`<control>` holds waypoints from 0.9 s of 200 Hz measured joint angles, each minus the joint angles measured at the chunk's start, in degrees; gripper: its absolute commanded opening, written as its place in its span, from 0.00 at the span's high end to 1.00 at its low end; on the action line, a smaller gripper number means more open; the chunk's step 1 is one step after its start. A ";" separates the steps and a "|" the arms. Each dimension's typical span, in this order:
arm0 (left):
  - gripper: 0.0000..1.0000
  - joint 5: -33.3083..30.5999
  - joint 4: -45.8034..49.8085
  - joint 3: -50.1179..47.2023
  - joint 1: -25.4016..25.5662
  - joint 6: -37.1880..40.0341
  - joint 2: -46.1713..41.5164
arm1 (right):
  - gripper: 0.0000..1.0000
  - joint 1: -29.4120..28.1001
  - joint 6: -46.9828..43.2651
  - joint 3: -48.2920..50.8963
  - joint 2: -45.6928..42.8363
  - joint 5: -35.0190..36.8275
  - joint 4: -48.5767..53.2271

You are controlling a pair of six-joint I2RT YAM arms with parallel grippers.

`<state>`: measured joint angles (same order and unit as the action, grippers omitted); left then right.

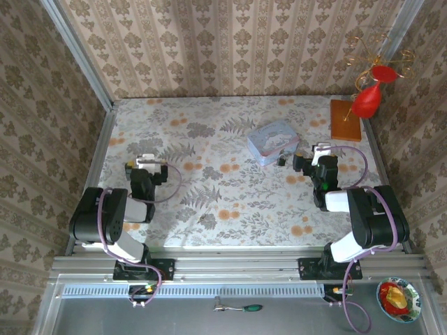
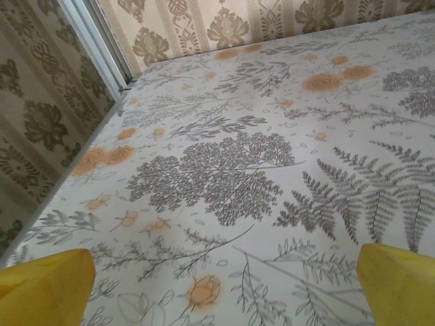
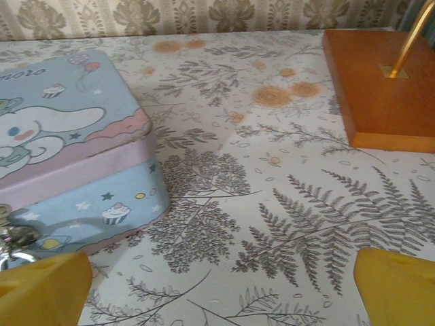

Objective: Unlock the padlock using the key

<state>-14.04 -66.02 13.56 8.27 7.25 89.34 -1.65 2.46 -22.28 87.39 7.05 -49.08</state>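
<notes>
The padlock (image 1: 281, 160) is a tiny dark block on the table, right against the middle of the near side of the pale blue cartoon tin (image 1: 273, 142). In the right wrist view a bit of pale metal (image 3: 11, 238) shows at the left edge, in front of the tin (image 3: 75, 170). My right gripper (image 1: 311, 156) hovers just right of the padlock, open, with bare tablecloth between its yellow fingers (image 3: 221, 282). My left gripper (image 1: 144, 164) is far off on the left side, open over empty cloth (image 2: 224, 275). The key is out of view.
An orange wooden base (image 1: 346, 120) (image 3: 380, 88) carrying a gold wire stand and a red ornament (image 1: 368, 101) stands at the back right. Papered walls close in the table on three sides. A green-handled tool (image 1: 241, 307) and a bowl (image 1: 398, 299) lie below the table's near edge.
</notes>
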 measured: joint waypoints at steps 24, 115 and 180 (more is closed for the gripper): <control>0.00 -4.70 -0.46 -2.40 6.43 3.91 -4.22 | 0.00 -0.28 -1.03 0.00 -0.31 -1.55 0.28; 0.00 -6.84 45.79 13.05 10.73 -13.92 -46.14 | 0.00 -3.45 -2.71 3.34 -20.24 -2.12 7.96; 0.00 0.63 71.41 16.11 2.25 -34.05 -50.95 | 0.00 -3.87 14.86 -12.66 -42.60 -0.81 40.92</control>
<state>-13.41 5.39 29.67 10.52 -26.81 38.39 -5.52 17.32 -34.94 44.80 6.24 -8.16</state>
